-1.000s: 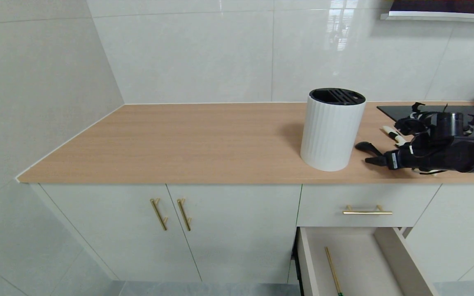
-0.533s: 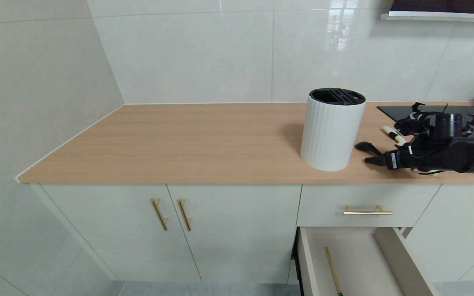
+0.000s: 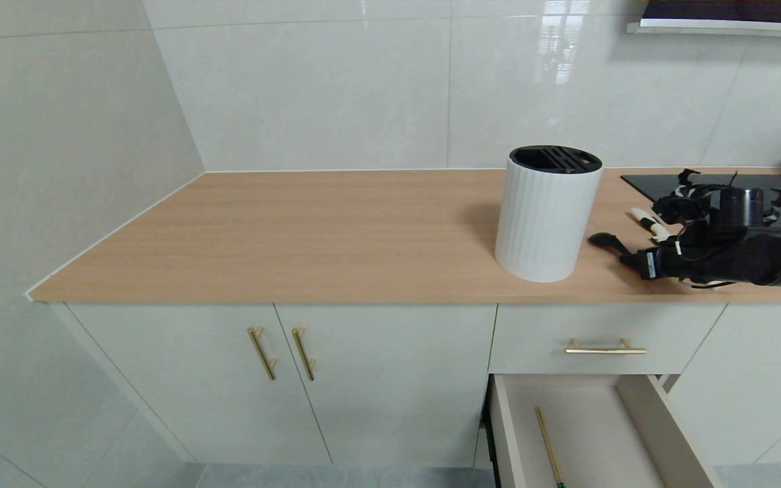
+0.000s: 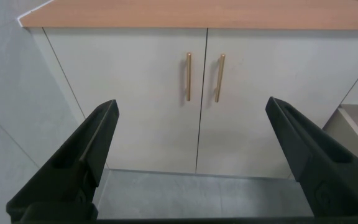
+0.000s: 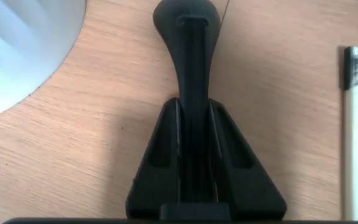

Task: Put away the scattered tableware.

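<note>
View of the station as I see it from the remote console.

(a) Wooden countertop (image 3: 295, 230), running from the tiled corner on the left to the right edge of the head view.

(b) Cabinet doors (image 3: 275, 366) below its front edge, each with a gold bar handle. The left gripper (image 4: 192, 109) hangs in front of them, released, its fingers (image 4: 92, 149) spread wide with nothing between them.

(c) Drawer (image 3: 504, 434), pulled open under the right part of the countertop, with a chopstick (image 3: 548, 444) lying lengthwise on its floor.

(d) Black cooktop (image 3: 662, 181), set into the countertop at its back right.

(e) White ribbed utensil holder (image 3: 545, 217) with a black slotted top, standing upright near the front edge, right of the middle.

(f) Right gripper (image 3: 628, 261), lying low over the countertop near the front edge, just to the right of the holder. Its jaws are clamped on the black-handled utensil (image 5: 191, 74). The rounded end of the handle (image 3: 604, 239) sticks out toward the holder without touching it. I cannot tell whether the utensil rests on the wood.

(g) White-handled utensil (image 3: 640, 217), lying flat on the countertop between the gripper and the cooktop's front corner, near the black handle but apart from it (image 5: 356, 137).
</note>
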Available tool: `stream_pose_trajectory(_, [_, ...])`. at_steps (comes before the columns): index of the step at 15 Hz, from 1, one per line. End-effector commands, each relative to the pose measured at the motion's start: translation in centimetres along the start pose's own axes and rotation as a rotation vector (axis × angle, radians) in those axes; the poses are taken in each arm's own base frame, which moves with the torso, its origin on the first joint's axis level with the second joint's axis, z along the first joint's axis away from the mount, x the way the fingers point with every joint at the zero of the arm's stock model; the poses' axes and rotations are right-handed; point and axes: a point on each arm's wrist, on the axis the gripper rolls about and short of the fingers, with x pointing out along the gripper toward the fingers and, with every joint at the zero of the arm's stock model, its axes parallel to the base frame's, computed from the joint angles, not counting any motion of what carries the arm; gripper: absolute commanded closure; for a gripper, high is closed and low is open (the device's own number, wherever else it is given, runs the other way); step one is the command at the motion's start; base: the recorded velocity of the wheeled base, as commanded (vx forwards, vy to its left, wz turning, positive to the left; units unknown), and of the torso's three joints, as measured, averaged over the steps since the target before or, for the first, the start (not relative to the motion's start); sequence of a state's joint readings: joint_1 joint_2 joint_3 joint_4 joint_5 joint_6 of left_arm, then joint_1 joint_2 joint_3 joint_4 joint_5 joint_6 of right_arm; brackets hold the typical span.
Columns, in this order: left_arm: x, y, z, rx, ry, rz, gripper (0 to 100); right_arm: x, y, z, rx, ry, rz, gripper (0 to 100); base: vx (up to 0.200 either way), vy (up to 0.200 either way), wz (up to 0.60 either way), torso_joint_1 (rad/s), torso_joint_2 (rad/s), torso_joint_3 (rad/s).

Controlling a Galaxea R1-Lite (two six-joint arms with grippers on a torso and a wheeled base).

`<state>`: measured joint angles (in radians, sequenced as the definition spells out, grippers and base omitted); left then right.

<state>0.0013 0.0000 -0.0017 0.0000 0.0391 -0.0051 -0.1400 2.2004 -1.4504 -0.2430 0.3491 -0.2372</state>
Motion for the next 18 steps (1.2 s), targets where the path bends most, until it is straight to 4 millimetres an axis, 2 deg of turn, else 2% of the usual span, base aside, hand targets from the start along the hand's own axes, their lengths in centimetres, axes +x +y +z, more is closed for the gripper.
stream_pose_trajectory(1, [0.0,0.0,0.0,0.001,0.002,0.001,0,-0.1,0.0,0.1,-0.001,-0.001,-0.001,100,0.0,0.0,0.0,0.0,0.0,0.0])
stream_pose_trajectory(2, [0.0,0.0,0.0,-0.001,0.002,0.001,0,-0.3,0.2,0.4,0.008,-0.003,-0.005,100,0.0,0.0,0.0,0.0,0.0,0.0])
stream_pose_trajectory(4, [0.0,0.0,0.0,-0.001,0.002,0.001,0,-2.2,0.7,1.9,0.045,-0.022,-0.031,100,0.0,0.0,0.0,0.0,0.0,0.0])
stream_pose_trajectory(7, [0.0,0.0,0.0,0.001,0.002,0.001,0,-7.8,2.9,4.1,0.185,0.032,-0.115,100,0.0,0.0,0.0,0.0,0.0,0.0])
stream_pose_trajectory(8, [0.0,0.0,0.0,-0.001,0.002,0.001,0,-9.5,3.6,4.2,0.21,0.04,-0.146,100,0.0,0.0,0.0,0.0,0.0,0.0])
stream_pose_trajectory(9, [0.0,0.0,0.0,-0.001,0.002,0.001,0,-10.4,3.9,4.2,0.211,0.04,-0.171,100,0.0,0.0,0.0,0.0,0.0,0.0])
stream_pose_trajectory(11, [0.0,0.0,0.0,-0.001,0.002,0.001,0,-13.5,6.3,2.8,0.261,0.074,-0.259,100,0.0,0.0,0.0,0.0,0.0,0.0])
stream_pose_trajectory(13, [0.0,0.0,0.0,0.001,0.002,0.001,0,-16.5,8.0,1.7,0.302,0.074,-0.264,100,0.0,0.0,0.0,0.0,0.0,0.0])
stream_pose_trajectory(16, [0.0,0.0,0.0,-0.001,0.002,0.001,0,-19.8,10.4,-0.3,0.289,0.081,-0.245,100,0.0,0.0,0.0,0.0,0.0,0.0])
stream_pose_trajectory(17, [0.0,0.0,0.0,0.001,0.002,0.001,0,-20.2,10.7,-0.6,0.285,0.081,-0.243,100,0.0,0.0,0.0,0.0,0.0,0.0])
stream_pose_trajectory(18, [0.0,0.0,0.0,-0.001,0.002,0.001,0,-21.0,11.7,-1.7,0.272,0.1,-0.23,100,0.0,0.0,0.0,0.0,0.0,0.0])
